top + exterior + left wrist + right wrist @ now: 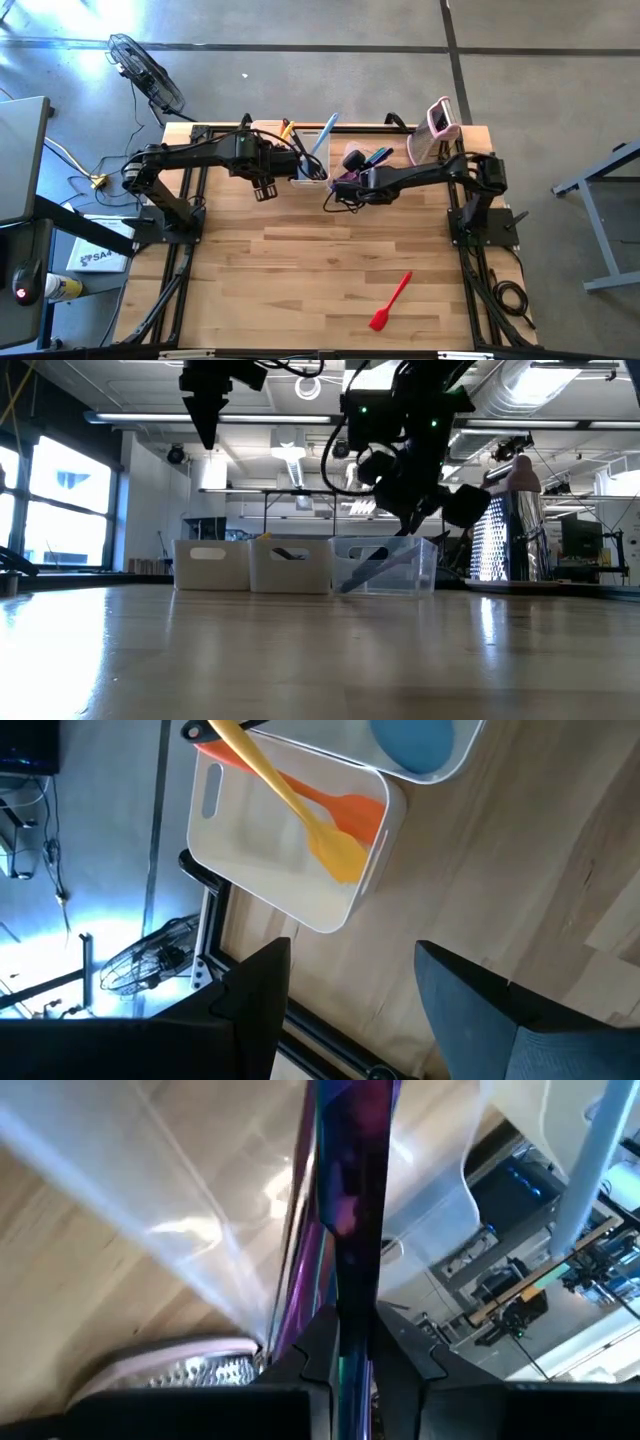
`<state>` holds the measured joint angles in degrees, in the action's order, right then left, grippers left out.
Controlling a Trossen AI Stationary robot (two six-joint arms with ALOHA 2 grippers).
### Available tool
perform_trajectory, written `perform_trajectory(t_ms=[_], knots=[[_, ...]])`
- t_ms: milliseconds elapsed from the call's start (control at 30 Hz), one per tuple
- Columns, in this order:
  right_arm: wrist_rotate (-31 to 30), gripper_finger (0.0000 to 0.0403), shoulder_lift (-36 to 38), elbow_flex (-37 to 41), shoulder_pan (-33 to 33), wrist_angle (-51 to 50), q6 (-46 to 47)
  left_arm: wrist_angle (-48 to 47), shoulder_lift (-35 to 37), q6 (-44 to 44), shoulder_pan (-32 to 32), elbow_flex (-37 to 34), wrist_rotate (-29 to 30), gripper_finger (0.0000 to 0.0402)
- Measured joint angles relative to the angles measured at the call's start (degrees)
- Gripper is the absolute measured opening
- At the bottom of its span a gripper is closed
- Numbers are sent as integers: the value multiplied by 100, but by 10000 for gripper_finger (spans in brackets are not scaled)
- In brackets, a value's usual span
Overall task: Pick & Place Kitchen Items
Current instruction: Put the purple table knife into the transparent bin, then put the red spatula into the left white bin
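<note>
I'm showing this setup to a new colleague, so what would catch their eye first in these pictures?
Probably the red spatula, lying alone on the bare near part of the wooden table. Then both arms bunched over the tubs at the far edge: the right gripper has its fingers shut on a purple utensil, and the left gripper hangs open beside it.

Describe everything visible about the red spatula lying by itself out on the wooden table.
The red long-handled spatula lies flat on the light wooden table, alone near the front edge on the robot's right side, far from the tubs at the back. It looks like one piece of smooth red silicone or plastic: a slim straight handle widening into a broader blade. It rests diagonally, blade toward the front edge, handle pointing back and right. Nothing but the tabletop touches it; neither hand is near it.
</note>
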<state>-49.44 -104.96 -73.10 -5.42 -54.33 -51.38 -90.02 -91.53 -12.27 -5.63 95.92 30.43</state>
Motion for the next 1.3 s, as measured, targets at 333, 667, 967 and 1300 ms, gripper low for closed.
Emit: perform_trajectory(t_ms=[333, 667, 967, 1300], knots=[[287, 58, -229, 0, -36, 409, -56, 0, 0, 2, 0, -4, 11, 207], [333, 150, -222, 0, 14, 431, 191, 0, 0, 2, 0, -4, 13, 207], [-1052, 227, 178, 0, 537, 417, 180, -2, 0, -30, 2, -4, -449, 207], [-1301, 235, 1918, -7, 1989, -464, 879, 13, 0, -1340, 343, -4, -1569, 207]])
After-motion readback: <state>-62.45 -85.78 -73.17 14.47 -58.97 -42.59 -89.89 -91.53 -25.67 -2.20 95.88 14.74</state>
